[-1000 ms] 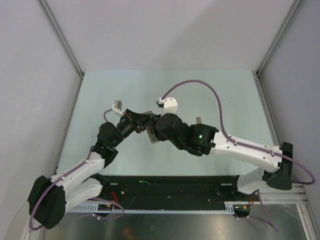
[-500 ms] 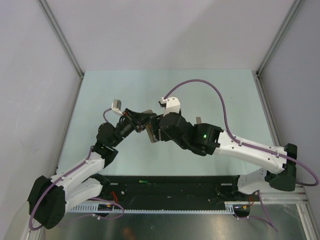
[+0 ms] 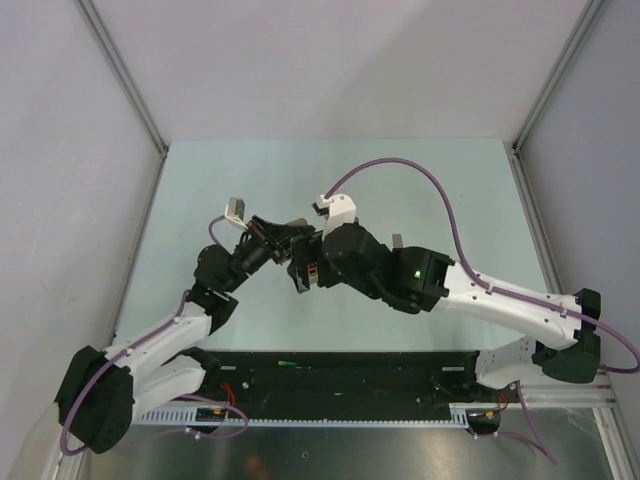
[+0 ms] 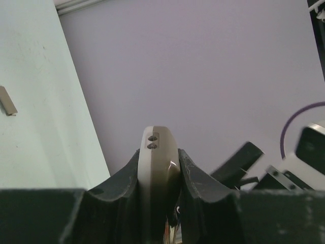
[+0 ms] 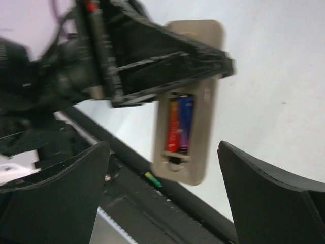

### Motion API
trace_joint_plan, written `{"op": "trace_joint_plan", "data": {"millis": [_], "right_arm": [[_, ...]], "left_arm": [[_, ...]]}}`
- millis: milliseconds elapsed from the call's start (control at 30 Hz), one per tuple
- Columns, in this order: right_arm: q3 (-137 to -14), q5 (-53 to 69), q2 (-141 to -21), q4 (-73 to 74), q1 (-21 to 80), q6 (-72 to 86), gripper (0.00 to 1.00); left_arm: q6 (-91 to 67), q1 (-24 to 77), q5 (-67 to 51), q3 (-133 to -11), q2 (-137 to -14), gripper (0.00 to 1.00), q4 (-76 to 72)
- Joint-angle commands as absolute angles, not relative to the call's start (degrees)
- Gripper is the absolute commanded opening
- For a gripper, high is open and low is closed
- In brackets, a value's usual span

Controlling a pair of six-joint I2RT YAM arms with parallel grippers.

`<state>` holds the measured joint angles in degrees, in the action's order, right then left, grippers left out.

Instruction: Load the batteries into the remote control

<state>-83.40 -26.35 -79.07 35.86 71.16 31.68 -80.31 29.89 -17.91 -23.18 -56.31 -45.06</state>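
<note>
My left gripper [image 4: 158, 152] is shut on the remote control [image 4: 156, 168] and holds it edge-up above the table; it also shows in the top view [image 3: 285, 243]. In the right wrist view the remote's pale back [image 5: 205, 127] faces the camera with its compartment open. A red battery [image 5: 172, 126] and a dark blue battery [image 5: 185, 122] lie side by side inside. My right gripper [image 5: 163, 145] is open wide and empty, its fingers either side of the remote's lower end without touching it; in the top view [image 3: 305, 272] it sits right beside the left gripper. A green battery [image 5: 152, 179] lies on the black rail.
The small flat grey cover piece [image 4: 7, 100] lies on the pale green table [image 3: 440, 190], just behind the right arm in the top view [image 3: 397, 240]. The black base rail [image 3: 350, 375] runs along the near edge, with the green battery [image 3: 287, 363] on it. Grey walls enclose the table.
My right arm has risen a little, and its gripper has opened wider. The left gripper has barely moved and keeps its hold.
</note>
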Motion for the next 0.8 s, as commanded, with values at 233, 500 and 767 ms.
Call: {"op": "trace_joint_plan", "data": {"millis": [233, 500, 767], "right_arm": [[-86.22, -20.39, -75.33, 32.08, 70.76, 34.19, 0.95], [-76.13, -4.86, -68.38, 28.31, 56.0, 42.26, 0.95], [-69.96, 12.65, -69.43, 20.4, 49.05, 47.72, 0.95]], "left_arm": [[-81.21, 30.32, -17.14, -23.73, -57.48, 0.0, -48.6], [-80.07, 30.24, -18.46, -22.85, -56.87, 0.0, -48.6], [-79.45, 30.41, -19.25, -22.24, -56.87, 0.0, -48.6]]}}
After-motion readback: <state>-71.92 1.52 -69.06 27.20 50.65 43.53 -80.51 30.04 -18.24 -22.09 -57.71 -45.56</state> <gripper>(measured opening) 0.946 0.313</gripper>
